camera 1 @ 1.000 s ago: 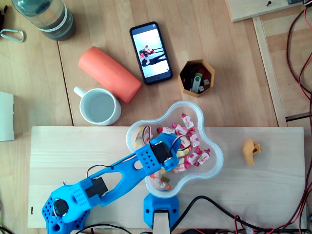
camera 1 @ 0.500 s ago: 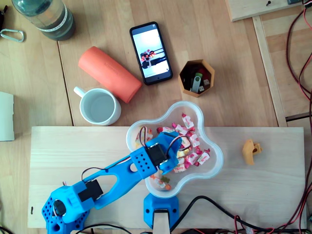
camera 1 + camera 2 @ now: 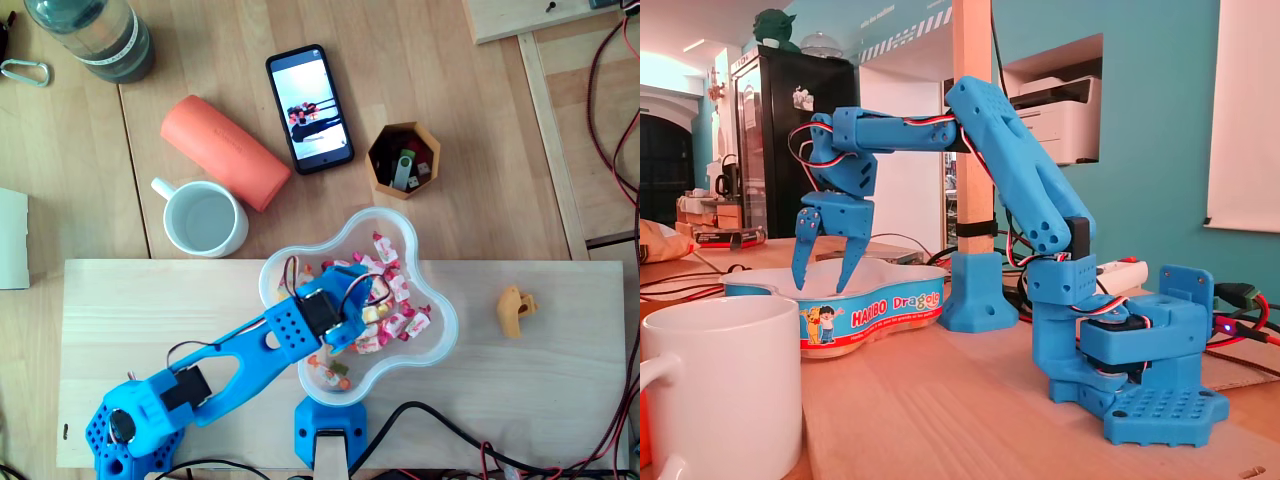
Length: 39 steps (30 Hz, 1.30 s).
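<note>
Above the clear bowl [image 3: 446, 330] of wrapped candies [image 3: 398, 291], the blue gripper [image 3: 823, 285] points down with its two fingers spread apart, and it holds nothing. The bowl stands on the wooden board [image 3: 140, 305], near the white mug [image 3: 205, 218].

Bright blue plastic two-finger gripper [image 3: 822, 285]. Translucent white lobed plastic bowl [image 3: 890, 272] with a blue printed label band. Pink-and-white wrapped sweets [image 3: 396, 290]. Plain white ceramic mug [image 3: 238, 228]. Coral-orange matte cylinder [image 3: 225, 152]. Black-framed smartphone [image 3: 310, 108]. Ochre hexagonal pot [image 3: 376, 176]. Small orange moulded figure [image 3: 516, 310]. Pale, faintly grained wooden board [image 3: 150, 300].
</note>
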Available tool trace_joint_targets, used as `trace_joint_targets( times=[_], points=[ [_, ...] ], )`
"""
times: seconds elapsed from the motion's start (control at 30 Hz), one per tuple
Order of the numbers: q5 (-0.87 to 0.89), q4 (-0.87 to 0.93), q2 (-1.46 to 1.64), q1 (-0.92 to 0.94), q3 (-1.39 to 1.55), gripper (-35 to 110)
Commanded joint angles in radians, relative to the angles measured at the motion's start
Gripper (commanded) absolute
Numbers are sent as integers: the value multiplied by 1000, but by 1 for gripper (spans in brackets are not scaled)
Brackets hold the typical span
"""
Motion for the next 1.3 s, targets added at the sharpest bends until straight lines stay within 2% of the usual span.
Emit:
trace_joint_targets(
  times=[0.0, 0.17, 0.7, 1.27],
  points=[
    [-12, -2, -23, 5, -95, 23],
    [-12, 18, -104, 5, -196, 22],
    [-31, 18, -101, 23, -57, 22],
    [-31, 18, -104, 25, -58, 21]
  ],
)
